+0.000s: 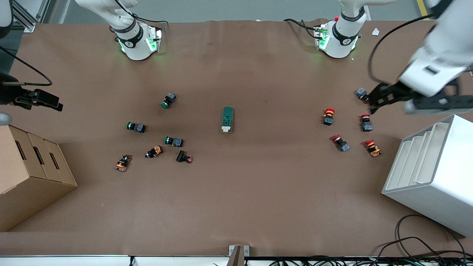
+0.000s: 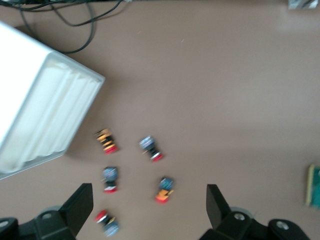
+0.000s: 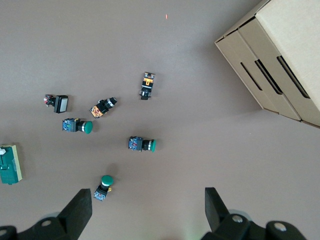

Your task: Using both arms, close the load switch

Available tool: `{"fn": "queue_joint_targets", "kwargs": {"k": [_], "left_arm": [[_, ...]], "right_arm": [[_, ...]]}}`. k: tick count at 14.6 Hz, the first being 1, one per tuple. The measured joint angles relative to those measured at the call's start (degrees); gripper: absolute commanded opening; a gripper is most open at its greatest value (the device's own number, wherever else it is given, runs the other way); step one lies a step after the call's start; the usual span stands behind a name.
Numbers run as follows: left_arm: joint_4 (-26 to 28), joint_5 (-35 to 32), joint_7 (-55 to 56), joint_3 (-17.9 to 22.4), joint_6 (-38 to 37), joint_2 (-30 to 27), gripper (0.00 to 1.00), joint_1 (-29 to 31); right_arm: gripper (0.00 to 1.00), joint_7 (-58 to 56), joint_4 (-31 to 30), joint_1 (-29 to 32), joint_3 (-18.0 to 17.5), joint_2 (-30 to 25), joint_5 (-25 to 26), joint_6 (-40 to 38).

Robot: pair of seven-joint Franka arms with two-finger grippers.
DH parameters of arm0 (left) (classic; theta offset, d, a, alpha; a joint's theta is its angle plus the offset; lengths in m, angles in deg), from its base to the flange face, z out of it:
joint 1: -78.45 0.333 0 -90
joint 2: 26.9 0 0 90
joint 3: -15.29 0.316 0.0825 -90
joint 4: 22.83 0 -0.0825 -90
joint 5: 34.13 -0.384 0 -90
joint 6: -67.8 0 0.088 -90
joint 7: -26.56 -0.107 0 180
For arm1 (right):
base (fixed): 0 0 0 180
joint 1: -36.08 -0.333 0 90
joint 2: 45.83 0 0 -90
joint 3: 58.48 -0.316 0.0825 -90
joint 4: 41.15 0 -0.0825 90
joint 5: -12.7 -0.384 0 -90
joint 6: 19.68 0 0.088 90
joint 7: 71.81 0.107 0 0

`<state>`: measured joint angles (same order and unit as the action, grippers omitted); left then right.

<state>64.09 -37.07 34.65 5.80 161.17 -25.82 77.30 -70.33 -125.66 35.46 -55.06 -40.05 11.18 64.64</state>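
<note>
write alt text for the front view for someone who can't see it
A dark-green load switch lies untouched mid-table between green-capped push buttons toward the right arm's end and red-capped push buttons toward the left arm's. The left gripper hangs open over the red-capped ones by a white rack; the right gripper hovers near cardboard boxes.

The brown desk (image 1: 236,207) carries the load switch (image 1: 227,119) at its middle. Green-capped push buttons (image 1: 173,141) lie toward the right arm's end from it, red-capped ones (image 1: 328,116) toward the left arm's end.
</note>
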Motion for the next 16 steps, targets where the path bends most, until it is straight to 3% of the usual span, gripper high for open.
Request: {"fn": "queue_joint_targets", "kwargs": {"k": [7, 16], "left_arm": [[7.1, 2.3, -6.8, 4.7, -2.9, -6.7, 1.00, -0.2], [7.3, 2.3, -7.0, 5.4, -3.4, -7.2, 1.00, -0.2]], "right_arm": [[1.00, 0.0, 0.6, 0.0, 0.0, 0.2, -2.2, -1.9], [1.00, 0.0, 0.4, 0.7, 0.2, -0.6, -0.4, -5.6]]}}
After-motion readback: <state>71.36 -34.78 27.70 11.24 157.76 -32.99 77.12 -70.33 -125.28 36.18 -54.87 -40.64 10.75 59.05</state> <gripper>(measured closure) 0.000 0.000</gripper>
